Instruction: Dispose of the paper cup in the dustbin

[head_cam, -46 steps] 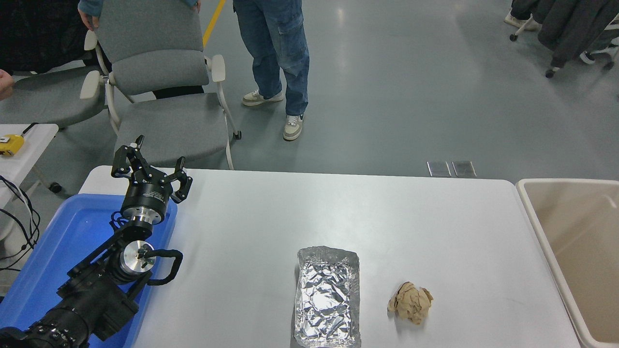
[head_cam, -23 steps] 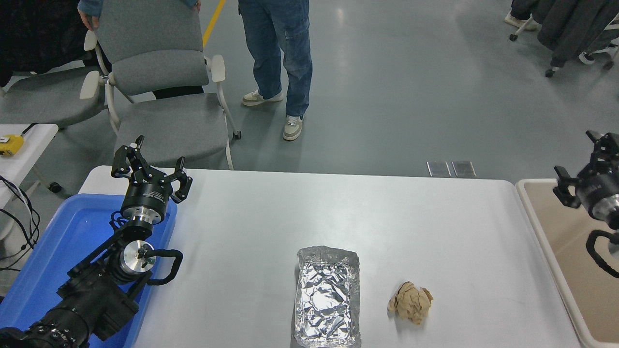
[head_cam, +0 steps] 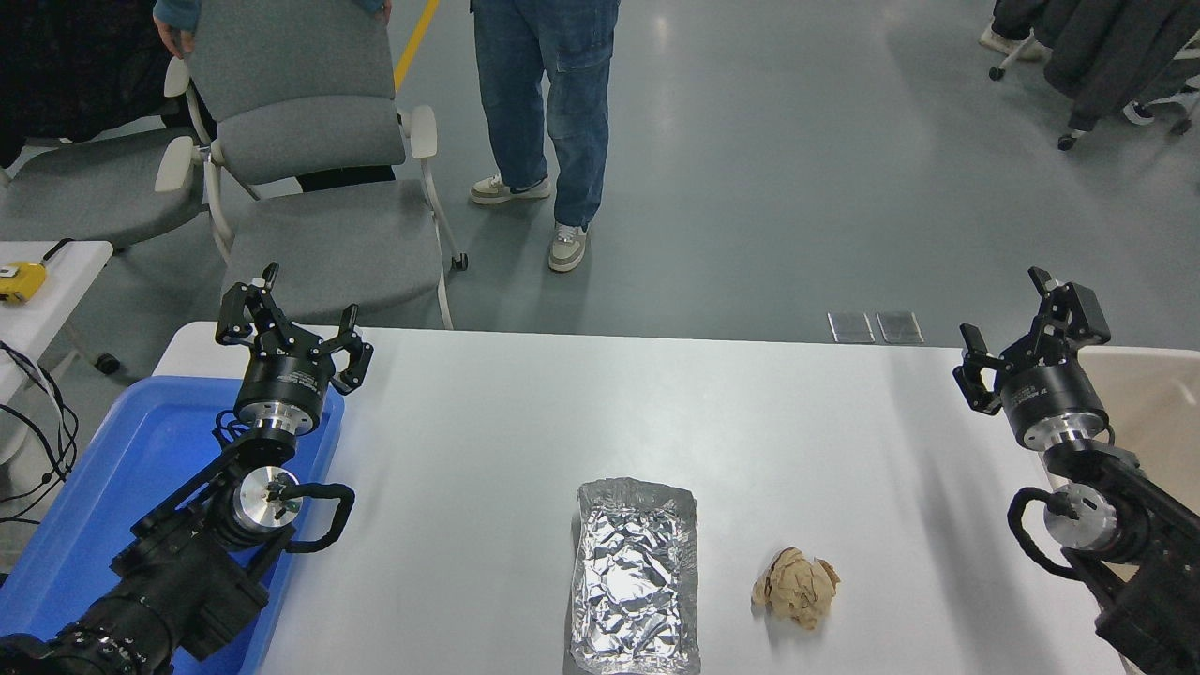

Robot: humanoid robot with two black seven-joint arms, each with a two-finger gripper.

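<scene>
The paper cup is not in view. The beige dustbin (head_cam: 1158, 403) stands at the table's right end, mostly hidden behind my right arm. My right gripper (head_cam: 1022, 323) is open and empty, raised over the table's right edge beside the dustbin's near rim. My left gripper (head_cam: 286, 314) is open and empty, parked at the lower left over the blue tray's far corner.
A silver foil tray (head_cam: 637, 572) lies at the table's front middle. A crumpled brown paper ball (head_cam: 795, 586) lies right of it. A blue plastic tray (head_cam: 112, 478) sits under the left arm. Grey chairs (head_cam: 319, 187) and a standing person (head_cam: 548, 112) are beyond the table.
My right arm has come into view from the right edge and moved left, from over the dustbin to the table's right end. The left arm has not moved.
</scene>
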